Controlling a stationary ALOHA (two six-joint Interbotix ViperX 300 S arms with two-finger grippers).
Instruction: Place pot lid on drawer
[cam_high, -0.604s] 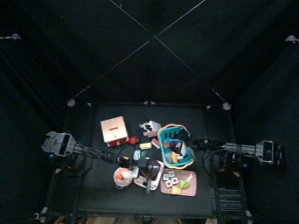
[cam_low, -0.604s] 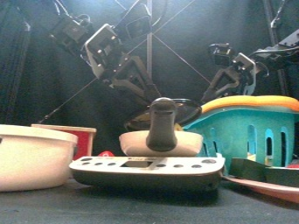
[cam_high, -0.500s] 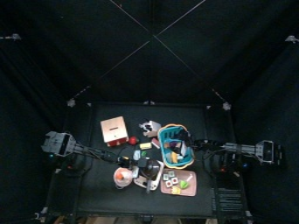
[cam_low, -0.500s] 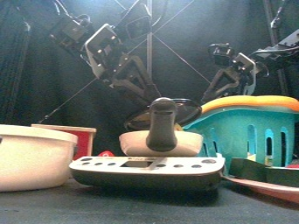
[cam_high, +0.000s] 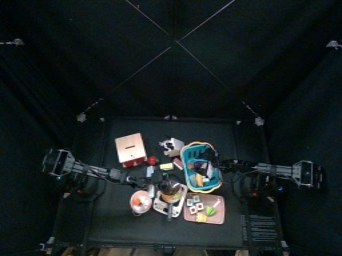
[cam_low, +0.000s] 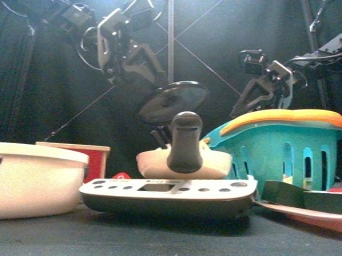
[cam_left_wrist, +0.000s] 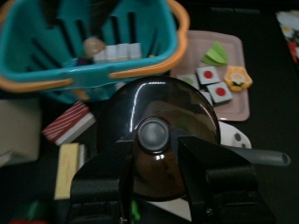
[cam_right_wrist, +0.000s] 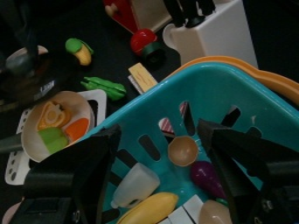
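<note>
- Pot lid (cam_left_wrist: 152, 136): dark, glossy disc w/ centre knob; prob. light, rigid see-through plastic or glass. Slick-looking surface, so my guess is it could slip or swing if pinched only lightly.
- Left pincer (cam_left_wrist: 149, 179) is gripping the lid by its centre knob, jaws spread fairly wide around it. Knob hold looks workable; the knob is sitting between the jaws.
- In the front view the pot lid (cam_low: 175, 99) is hanging in the air under the left pincer (cam_low: 144, 88), well above the tabletop (cam_low: 160, 235) items, left of the teal basket (cam_low: 287, 150).
- Orientation: round, so no real long axis. It's tilting – one edge up toward the pincer, the other drooping; knob face is looking at the wrist cam.
- Drawer (cam_high: 131, 148): tan-top box, sitting left of the basket (cam_high: 201, 165) and apart from it. In the top view the lid is hard to pick out; seems nearer the basket than the drawer, so the carry isn't done.
- Judgement: lid needs levelling before set-down, else it may slide off the flat top.
- Right pincer (cam_right_wrist: 163, 171) is hovering over the basket w/ jaws spread, holding nothing.
</note>
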